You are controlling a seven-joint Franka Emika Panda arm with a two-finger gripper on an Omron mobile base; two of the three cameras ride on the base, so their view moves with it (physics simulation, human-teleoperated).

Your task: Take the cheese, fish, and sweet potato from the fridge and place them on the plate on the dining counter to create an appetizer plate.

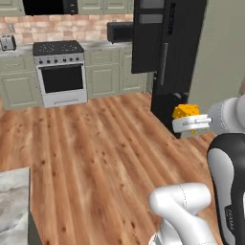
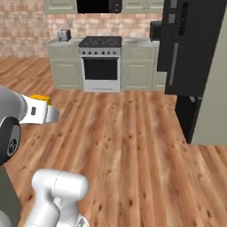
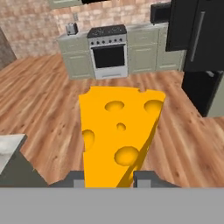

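The yellow-orange wedge of cheese with round holes [image 3: 119,133] sits between the two small dark finger tips of the gripper [image 3: 109,178], which are closed on its lower end; the jaws are gripping the cheese. In the hand view the wedge rises from between the tips and stands in front of the wooden plank floor [image 3: 39,100], its broad holed face turned to the camera and its thinner edge to the right. One finger tip presses at the left of the wedge's base and the other at the right, both touching it.

In the left base view the cheese [image 1: 185,112] shows as a small yellow block above the white hand of the arm, held up in the air well above the floor and in front of the lower part of the tall black-doored fridge [image 1: 174,52]. In the right base view only a small yellow corner of the cheese [image 2: 41,98] peeks over the white hand at the left edge.

The upper fridge doors stand open; its inside cannot be seen. A corner of the grey-white veined marble tabletop of the dining counter [image 1: 13,203] shows at the lower left of the left base view, well apart from the cheese.

Against the brick back wall stand a silver stove with a black oven door [image 1: 60,72], pale green cabinets [image 1: 103,72] and a small silver toaster [image 1: 7,43].
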